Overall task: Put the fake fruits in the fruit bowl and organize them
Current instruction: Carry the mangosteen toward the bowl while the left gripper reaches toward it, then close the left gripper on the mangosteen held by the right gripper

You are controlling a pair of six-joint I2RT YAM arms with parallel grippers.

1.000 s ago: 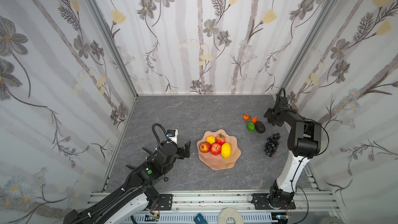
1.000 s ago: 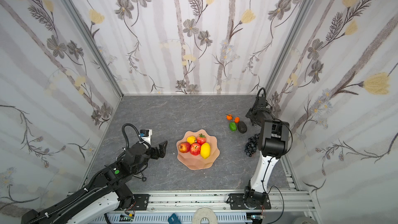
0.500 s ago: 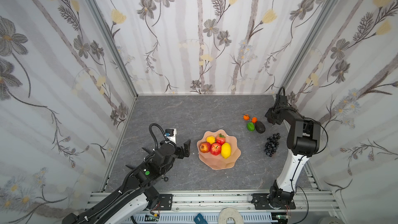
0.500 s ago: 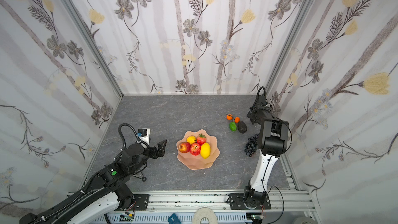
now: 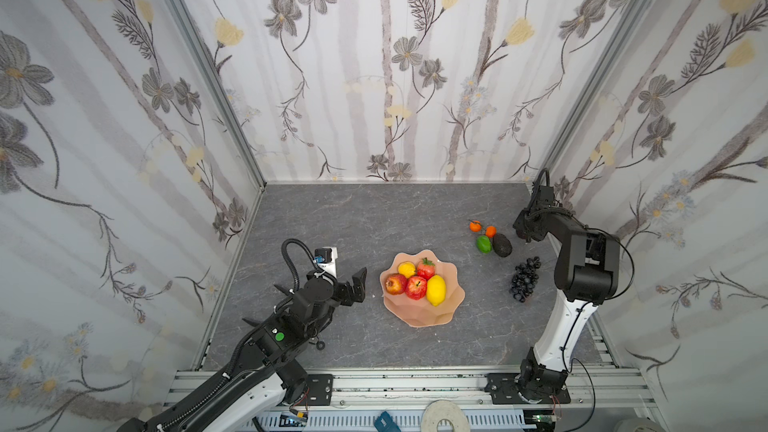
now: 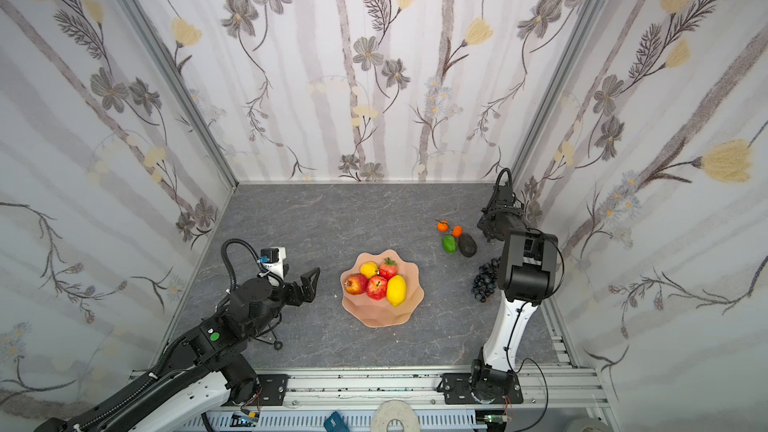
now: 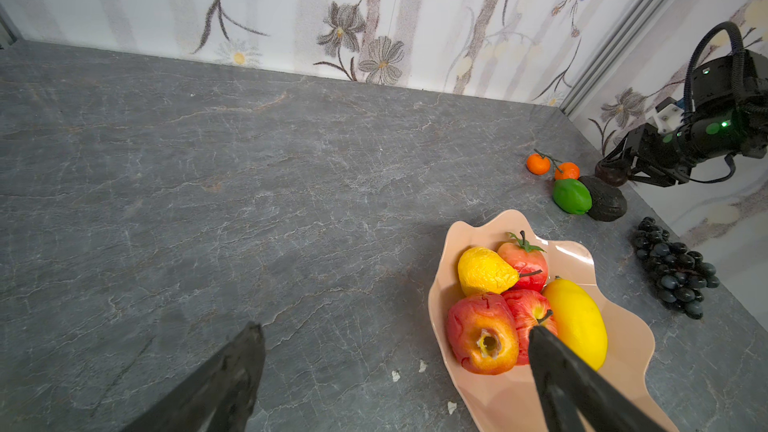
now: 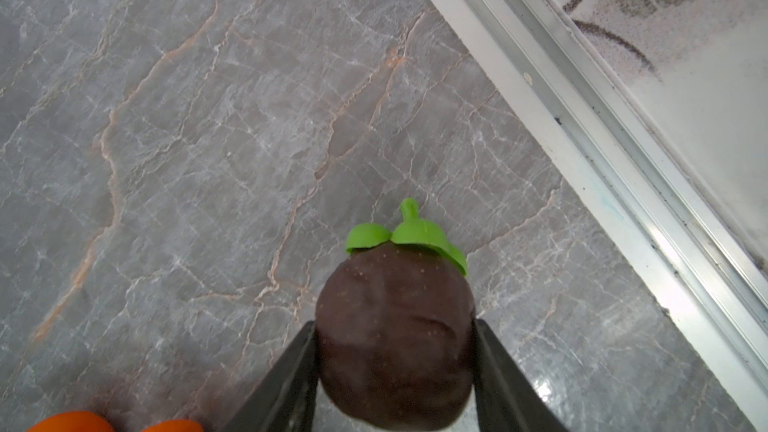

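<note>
In a top view the fruit bowl (image 5: 419, 320) sits near the middle of the grey table (image 5: 353, 218), within reach of either arm. It already holds the pear (image 5: 406, 269), strawberry (image 5: 425, 268), apples (image 5: 416, 287) and lemon (image 5: 435, 289), packed together toward its far side, which leaves bare room at the near side for more. In both top views the left gripper (image 5: 359, 284) hangs just beside the bowl, spread wide and empty, seemingly parked out of the way. The right gripper (image 5: 521, 234) reaches to the far right edge, beyond the oranges (image 5: 476, 226), lime (image 5: 483, 243), avocado (image 5: 502, 245) and grape bunch (image 5: 524, 280), which all lie on the table well apart from the bowl; the arm hides what it grasps here. The left wrist view shows that gripper's fingers (image 7: 232, 376) far apart with nothing between them, and across the table the right gripper sits low over a dark brown fruit (image 7: 611, 174) near the avocado. The right wrist view settles it: the jaws press on both flanks of the dark brown fruit, its green calyx (image 8: 411, 234) pointing away, a side grip that suits the round body. Whether the fruit is clear of the table I cannot tell. No brand, label or legible writing appears in any view.
</note>
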